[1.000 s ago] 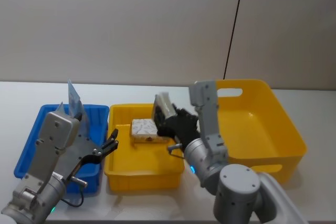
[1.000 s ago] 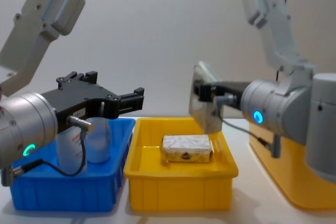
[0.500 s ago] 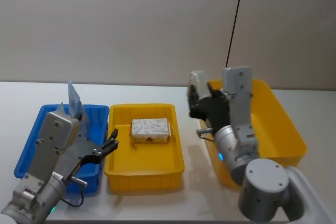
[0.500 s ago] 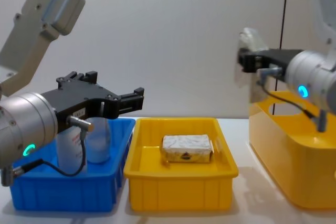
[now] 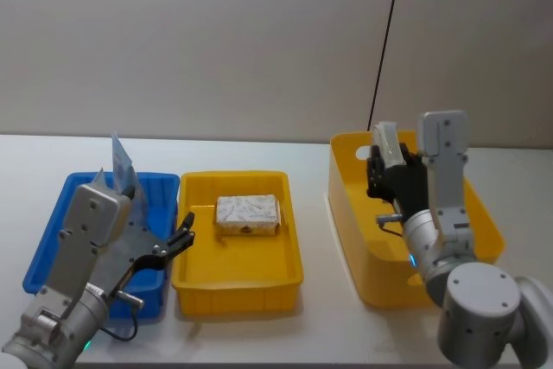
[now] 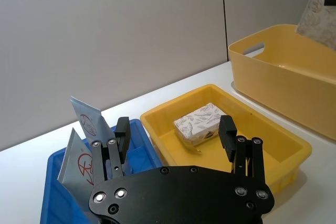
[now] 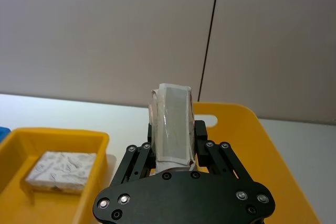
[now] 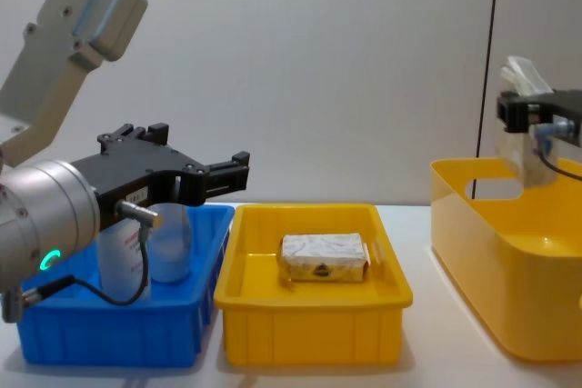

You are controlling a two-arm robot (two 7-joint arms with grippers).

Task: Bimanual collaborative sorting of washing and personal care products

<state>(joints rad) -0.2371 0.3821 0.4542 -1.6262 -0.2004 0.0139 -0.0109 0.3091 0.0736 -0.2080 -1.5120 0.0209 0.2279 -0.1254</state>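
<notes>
- One claw has been busy. The right claw is shut tight on the small crinkly pouch. The pouch stands up between its fingers.
- Where is it now?
- Up in the air over the big basket, near the basket's 11 o'clock corner. A second ago it hung over the yellow tray. It has swung away toward 3 o'clock.
- So the pouch does not go in the tray?
- I think not. I think it belongs in the basket. The claw has not let go yet, so it should come down a bit and then open up.
- And the other claw?
- The left claw has not moved at all. Its fingers are spread wide with nothing in them. It waits over the edge where the blue tray meets the yellow tray, at 9 o'clock from the wrapped bar.
- What is sorted already?
- The bar lies flat in the yellow tray. The pale-blue tubes stand in the blue tray, at 9 o'clock from the bar.
</notes>
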